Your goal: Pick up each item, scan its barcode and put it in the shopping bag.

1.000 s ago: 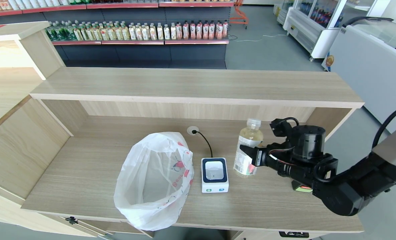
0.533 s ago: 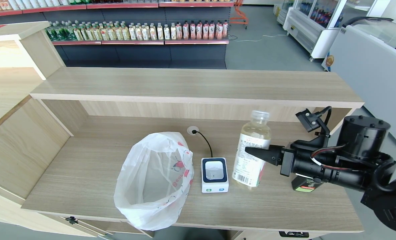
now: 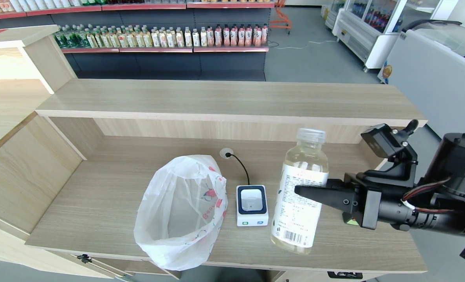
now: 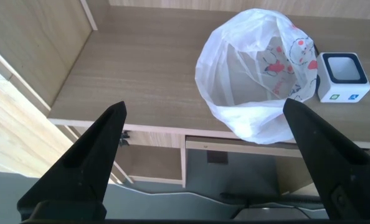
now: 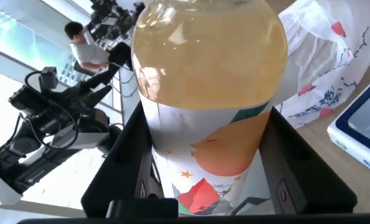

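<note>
One item in hand: bottle (image 3: pixel 300 219), clamped mid-body by your right tool (image 3: pixel 306 187); fingers (image 3: pixel 320 195) closed on the label, one in front, one behind.
Other arm: left tool (image 4: pixel 205 115) spread wide, nothing in it, hanging out past the near edge of the worktop (image 3: pixel 99 203), shopping bag (image 3: pixel 179 213) ahead of it.
Bottle location: just right of the scanner (image 3: pixel 252 204), toward the near edge; looks lifted clear of the worktop, but you can't confirm the gap under the base.
Long axis: close to vertical, slight lean, cap up, base down.
Facing: barcode (image 3: pixel 294 236) sits low on the label and faces back toward you; the scanner window faces up, so the two don't meet.
Risk 1: missed scan. You likely need to turn and tip the bottle onto the window; skip that and nothing reads.
Risk 2: slip. The body is round, smooth and full of liquid, held by two narrow fingers; tipping could let it rotate or slide.
Risk 3: knock. The base hangs near the scanner; a low sweep left could shove it or tug its cable (image 3: pixel 240 166).
Risk 4: bag. It's thin and limp with a sagging rim; a bottle landing on the rim could fold the mouth shut or tip the bag.
Other item: small box (image 3: pixel 349 221), mostly hidden behind your right arm, not yet bagged.
</note>
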Available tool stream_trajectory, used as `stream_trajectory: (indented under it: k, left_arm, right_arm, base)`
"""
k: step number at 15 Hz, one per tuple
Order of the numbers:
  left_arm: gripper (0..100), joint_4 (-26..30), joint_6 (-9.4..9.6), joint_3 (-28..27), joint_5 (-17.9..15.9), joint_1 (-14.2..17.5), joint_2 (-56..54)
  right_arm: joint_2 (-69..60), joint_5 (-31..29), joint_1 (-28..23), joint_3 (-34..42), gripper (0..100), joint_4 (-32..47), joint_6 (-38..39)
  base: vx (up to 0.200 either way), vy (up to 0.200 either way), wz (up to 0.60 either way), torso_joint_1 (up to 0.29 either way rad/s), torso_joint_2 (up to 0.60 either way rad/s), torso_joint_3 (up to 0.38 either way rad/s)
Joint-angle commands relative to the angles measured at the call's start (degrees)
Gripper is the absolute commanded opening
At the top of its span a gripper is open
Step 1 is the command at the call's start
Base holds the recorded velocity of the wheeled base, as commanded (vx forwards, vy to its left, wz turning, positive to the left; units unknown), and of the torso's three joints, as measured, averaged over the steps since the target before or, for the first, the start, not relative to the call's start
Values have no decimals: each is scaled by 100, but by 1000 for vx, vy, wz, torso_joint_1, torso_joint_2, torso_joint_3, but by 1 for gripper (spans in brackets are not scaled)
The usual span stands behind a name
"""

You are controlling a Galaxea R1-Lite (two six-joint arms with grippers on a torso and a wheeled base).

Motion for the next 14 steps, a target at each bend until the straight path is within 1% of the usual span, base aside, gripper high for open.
stream_trajectory:
  k: [1, 3, 11, 14]
  left_arm:
    - [100, -9, -6, 1, 0, 2, -2]
    - [100, -1, 3, 1, 0, 2, -2]
    - [100, -1, -6, 1, 0, 2, -2]
    - [100, -1, 3, 1, 0, 2, -2]
  right_arm:
    - [-146, 55, 141, 18, 0, -6, 23]
    - [-146, 152, 220, 9, 0, -6, 23]
    - [-23, 152, 405, 132, 0, -15, 14]
    - [-137, 143, 440, 115, 0, -6, 181]
  base:
    - [0, 0, 0, 0, 0, 0]
    - [0, 0, 0, 0, 0, 0]
    - [0, 0, 0, 0, 0, 0]
    - [0, 0, 0, 0, 0, 0]
